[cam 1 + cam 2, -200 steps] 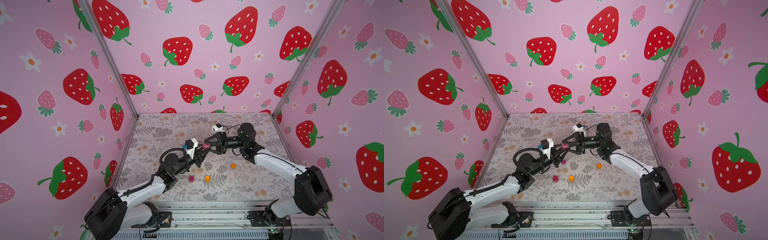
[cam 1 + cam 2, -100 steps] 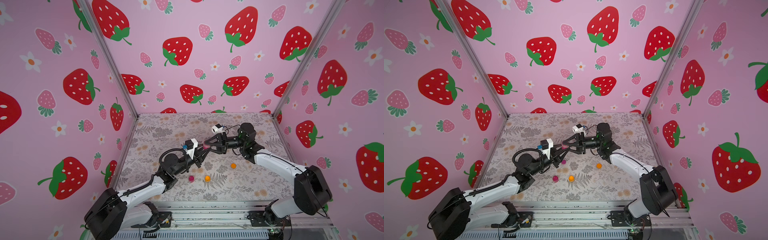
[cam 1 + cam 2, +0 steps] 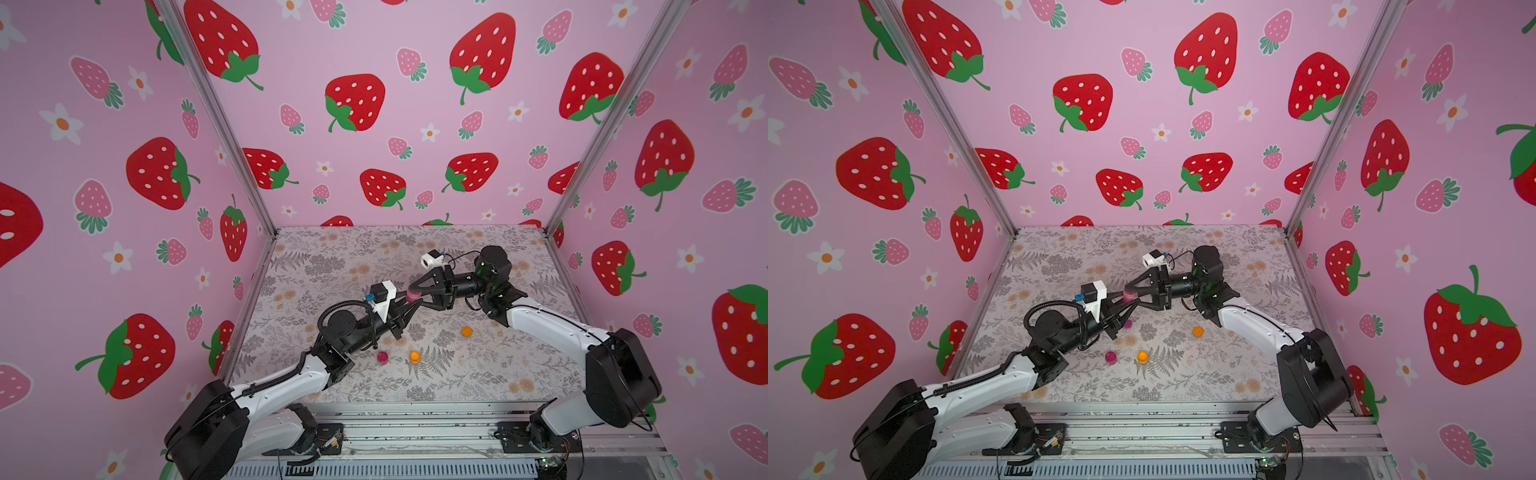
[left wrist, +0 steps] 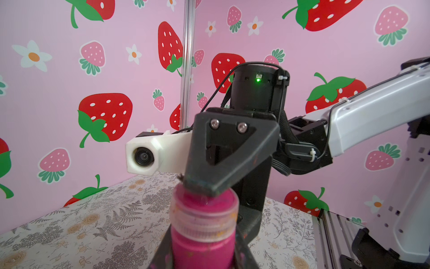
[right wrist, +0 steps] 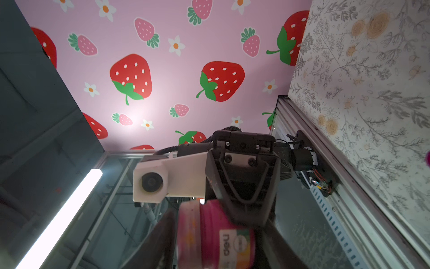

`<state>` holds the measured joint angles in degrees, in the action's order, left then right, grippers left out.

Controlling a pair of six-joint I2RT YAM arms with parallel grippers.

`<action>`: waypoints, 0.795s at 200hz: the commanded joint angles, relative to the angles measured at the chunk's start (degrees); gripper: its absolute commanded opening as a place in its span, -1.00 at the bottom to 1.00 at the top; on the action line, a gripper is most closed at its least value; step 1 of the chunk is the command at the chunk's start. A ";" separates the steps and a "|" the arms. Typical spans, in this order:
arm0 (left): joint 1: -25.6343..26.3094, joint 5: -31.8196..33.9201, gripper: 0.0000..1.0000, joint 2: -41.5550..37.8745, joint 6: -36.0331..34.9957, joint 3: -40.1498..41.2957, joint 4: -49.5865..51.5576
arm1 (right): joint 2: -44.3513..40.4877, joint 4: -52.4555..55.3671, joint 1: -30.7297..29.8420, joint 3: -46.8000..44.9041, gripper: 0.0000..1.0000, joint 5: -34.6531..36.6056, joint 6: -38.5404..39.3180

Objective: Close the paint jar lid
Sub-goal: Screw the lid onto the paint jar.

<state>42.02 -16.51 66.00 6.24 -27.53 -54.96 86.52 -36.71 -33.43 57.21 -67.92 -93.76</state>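
The paint jar [image 4: 202, 246], a tiny magenta pot, stands upright above the table with my left gripper [image 4: 202, 258] shut on its sides. The lid [image 4: 204, 217], paler and translucent, sits on the jar's mouth. My right gripper [image 5: 216, 244] comes from the opposite side and is open, straddling the jar end to end. One of its fingers [image 4: 223, 163] rests on the lid's top. Its other finger [image 5: 277, 246] stands a little off the jar's base [image 5: 232, 240]. In both top views the jar [image 3: 412, 295] [image 3: 1129, 296] hangs mid-table where the two grippers meet.
On the floral table [image 3: 478, 374] stand a magenta pot [image 3: 382, 357] and two orange pots [image 3: 414, 356] [image 3: 466, 331], all nearer the front than the grippers. A purplish pot [image 3: 1128, 323] shows under the left gripper. Strawberry-print walls close three sides, and a metal rail [image 3: 415, 419] runs along the front.
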 commanded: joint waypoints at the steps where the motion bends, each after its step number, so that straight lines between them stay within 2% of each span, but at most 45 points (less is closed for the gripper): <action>1: 2.26 -4.97 -0.51 -0.18 -2.24 -0.07 -0.59 | -0.12 0.98 -1.46 1.50 0.26 3.58 -0.90; 23: 2.41 -4.90 -0.51 -0.08 -2.37 0.06 -0.50 | 0.30 -0.07 -1.48 1.24 0.28 4.00 -1.77; 52: 2.61 -4.66 -0.51 -0.49 -2.54 0.41 -0.59 | 0.85 -0.47 -1.48 0.89 0.06 4.18 -2.19; 87: 2.85 -4.68 -0.51 -1.17 -2.90 0.81 -0.43 | 1.35 -0.50 -1.45 0.97 0.05 4.28 -2.83; 91: 2.97 -4.55 -0.51 -1.22 -2.94 0.81 -0.41 | 1.43 -0.60 -1.45 1.03 -0.02 4.20 -2.96; 126: 3.19 -4.32 -0.51 -2.00 -3.42 0.98 0.43 | 1.70 -0.52 -1.39 0.97 -0.15 4.29 -3.54; 159: 3.30 -4.19 -0.51 -2.44 -3.94 1.16 0.64 | 1.85 -0.46 -1.38 1.15 -0.47 4.11 -4.31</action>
<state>43.13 -15.46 63.83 5.34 -26.65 -54.83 86.87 -36.91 -33.69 57.19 -67.96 -95.61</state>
